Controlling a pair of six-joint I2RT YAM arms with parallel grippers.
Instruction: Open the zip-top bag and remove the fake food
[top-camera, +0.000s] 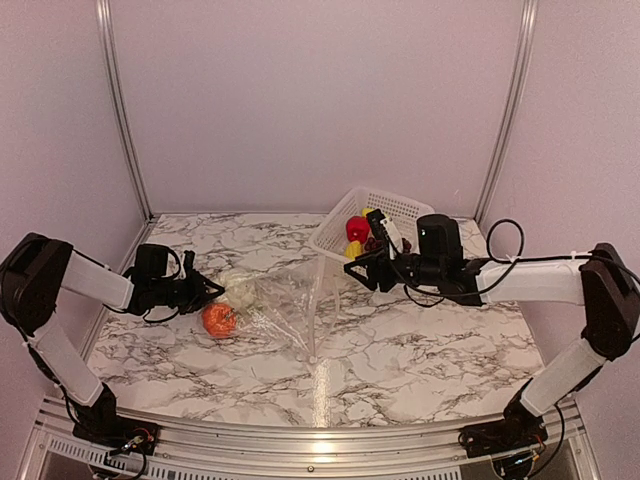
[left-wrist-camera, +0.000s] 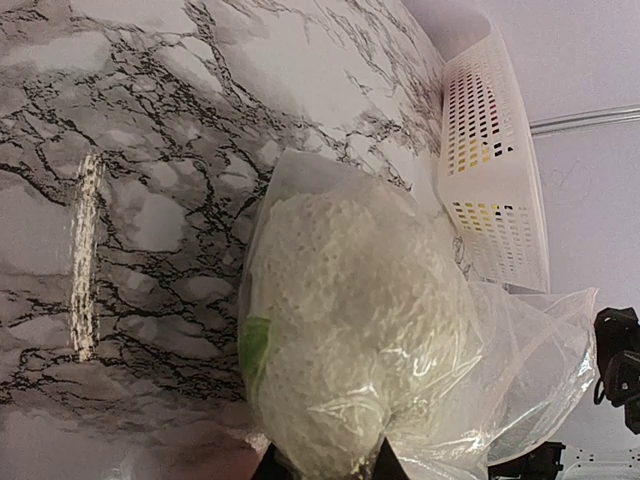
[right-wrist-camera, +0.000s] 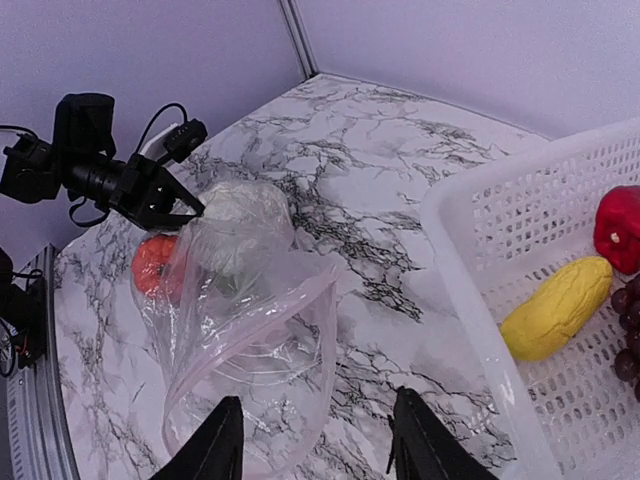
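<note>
Left pincer (left-wrist-camera: 330, 468) is pressed nearly together, pinching the closed end of the bag (right-wrist-camera: 255, 340) right beside the white piece (left-wrist-camera: 350, 330), which sits inside against that end. Right pincer (right-wrist-camera: 315, 450) stands spread and empty, well above the worktop (top-camera: 420, 350), just short of the bag's gaping mouth and, as far as can be seen, not touching it. The bag lies on the worktop between the two pincers, mouth towards the basket (right-wrist-camera: 470, 250). The orange piece (top-camera: 218, 320) lies near the left pincer behind the film; whether it is inside or just beside cannot be told. In the basket are a red piece (right-wrist-camera: 620, 225), a yellow piece (right-wrist-camera: 555, 305) and grapes (right-wrist-camera: 630, 330). Assessment: the film is thin, limp and slippery. It will fold and slide rather than resist, so it is best held at the stiffer zip rim or the pinched end. The pieces look light and firm. The lumpy white piece should take a grip across its middle. The round orange one may roll.
</note>
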